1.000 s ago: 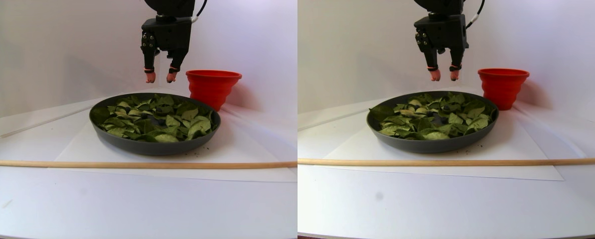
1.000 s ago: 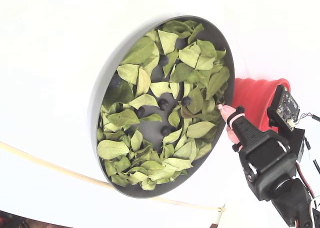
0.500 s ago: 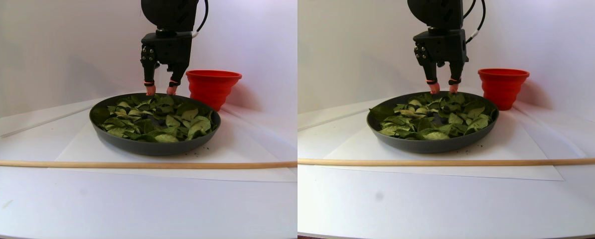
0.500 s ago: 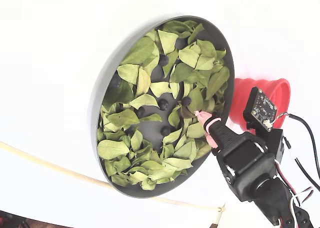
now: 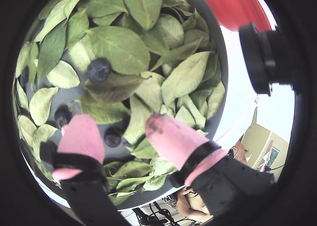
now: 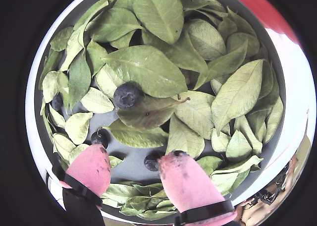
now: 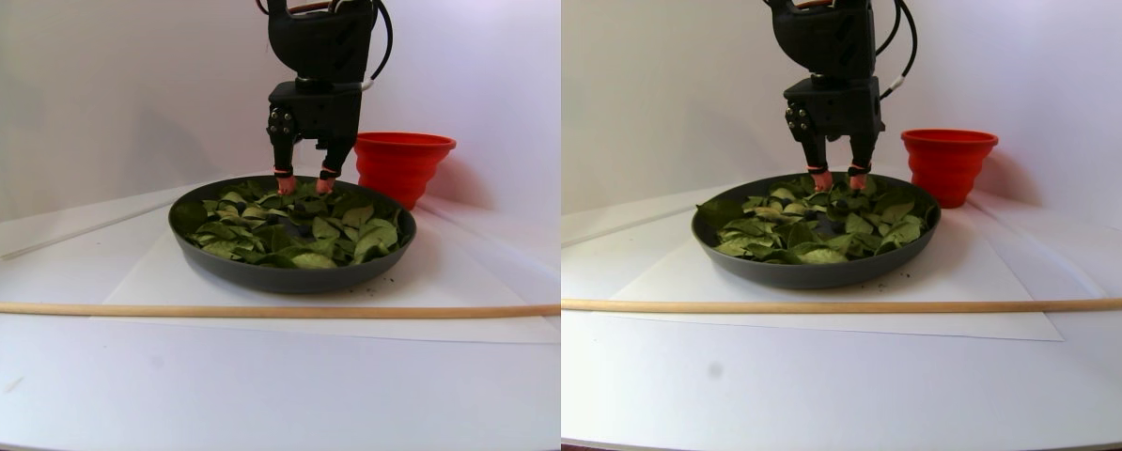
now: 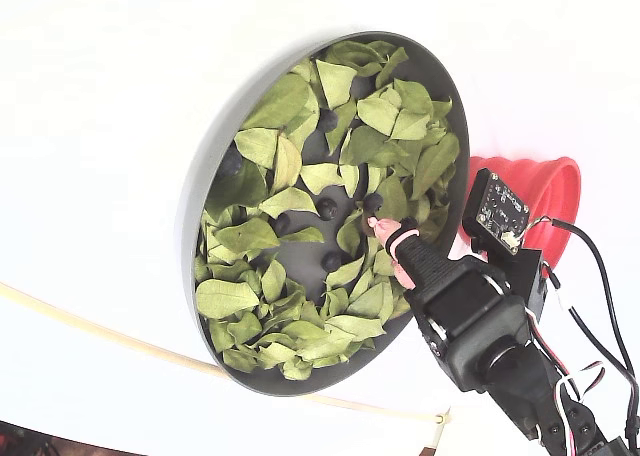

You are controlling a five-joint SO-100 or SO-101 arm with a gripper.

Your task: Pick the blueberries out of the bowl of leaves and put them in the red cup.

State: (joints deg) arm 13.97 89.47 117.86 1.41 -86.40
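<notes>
The pincer (image 6: 131, 169) hangs inside the bowl (image 8: 195, 211) with its two pink-tipped fingers (image 6: 185, 184) spread apart and nothing between them. In a wrist view the tips straddle a bare grey patch of the dish floor. One small blueberry (image 6: 151, 161) lies against the inner edge of the right-hand tip. Whether the tip touches it cannot be told.

Hidden or unclear items:
- The leaves (image 6: 148, 70) cover most of the dish floor. Any berries beneath them cannot be seen.
- The blueberries (image 8: 327, 208) that do show sit in gaps between leaves. The largest one (image 6: 127, 95) rests partly on a leaf.
- In the stereo pair view no berry can be made out; the fingertips (image 7: 286, 184) are down among the leaves at the far side of the dish.
- The red cup (image 7: 401, 164) stands just behind and to the right of the dish in that view. Its interior is not visible in any view. In both wrist views only a red sliver (image 5: 233, 8) shows at the top right edge.
- In the fixed view the arm body covers part of the cup (image 8: 540, 191).

Change from earlier frames: the pincer was raised above the dish rim, near the cup. It has since descended and shifted inward over the leaves. The finger spacing looks about the same. The leaves and visible berries have not shifted.
</notes>
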